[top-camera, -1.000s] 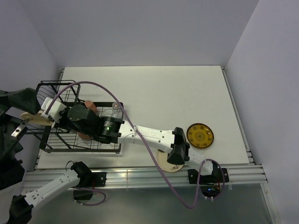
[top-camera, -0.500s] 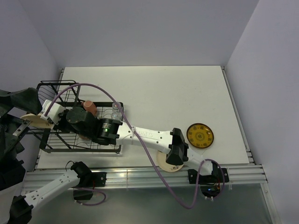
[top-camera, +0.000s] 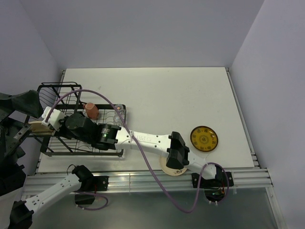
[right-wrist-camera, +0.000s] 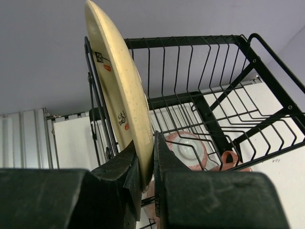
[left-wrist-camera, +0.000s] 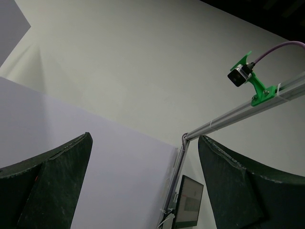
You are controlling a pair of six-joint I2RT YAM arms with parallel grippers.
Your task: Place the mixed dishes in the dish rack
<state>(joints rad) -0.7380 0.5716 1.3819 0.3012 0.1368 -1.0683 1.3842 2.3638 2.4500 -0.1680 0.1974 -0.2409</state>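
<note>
My right gripper (top-camera: 46,125) (right-wrist-camera: 147,160) is shut on the rim of a cream floral plate (top-camera: 36,126) (right-wrist-camera: 118,90). It holds the plate on edge, nearly upright, at the left end of the black wire dish rack (top-camera: 61,142) (right-wrist-camera: 224,81). A pink mug (top-camera: 91,110) (right-wrist-camera: 189,145) stands upside down in the rack, with a second pink piece (right-wrist-camera: 229,159) beside it. A clear glass (top-camera: 119,112) sits at the rack's right end. Another cream plate (top-camera: 167,168) lies partly under the right arm, and the yellow-and-dark plate (top-camera: 204,138) lies on the table. My left gripper (top-camera: 13,123) (left-wrist-camera: 143,143) is open and empty, pointing up.
The white table (top-camera: 162,95) is walled at the back and sides. The right arm (top-camera: 147,139) stretches across the table's front toward the rack. An aluminium rail (top-camera: 143,182) runs along the near edge. The left wrist view shows ceiling, walls, a monitor and a green camera mount (left-wrist-camera: 251,78).
My right arm has lowered the cream plate a little at the rack's left end. The pink mug is now uncovered. The left arm has barely moved.
</note>
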